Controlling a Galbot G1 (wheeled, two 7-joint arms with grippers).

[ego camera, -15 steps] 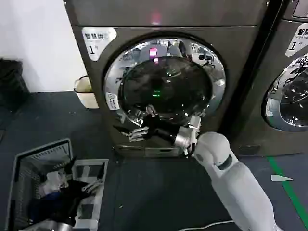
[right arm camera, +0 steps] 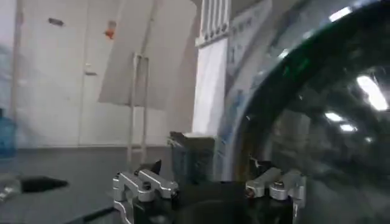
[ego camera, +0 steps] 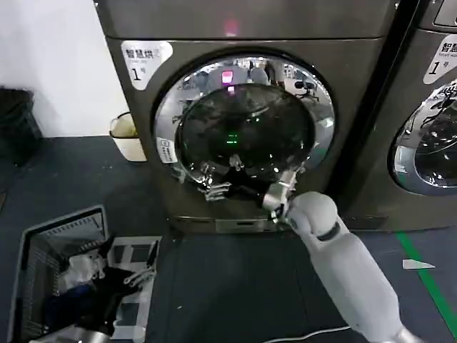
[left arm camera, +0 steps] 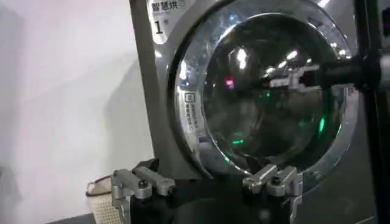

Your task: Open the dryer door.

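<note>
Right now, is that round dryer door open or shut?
Shut: the dryer door sits flush in the dryer front, the right gripper at its lower rim.

My head camera looked down at the dryer; of my 2 wrist cameras only the right one sat close to the dryer door, the view all 3 shared.

Two front-loading machines: the dryer and a second machine. Two chrome-ringed doors: the dryer door and the neighbour's door. One basket. One white bin.
</note>
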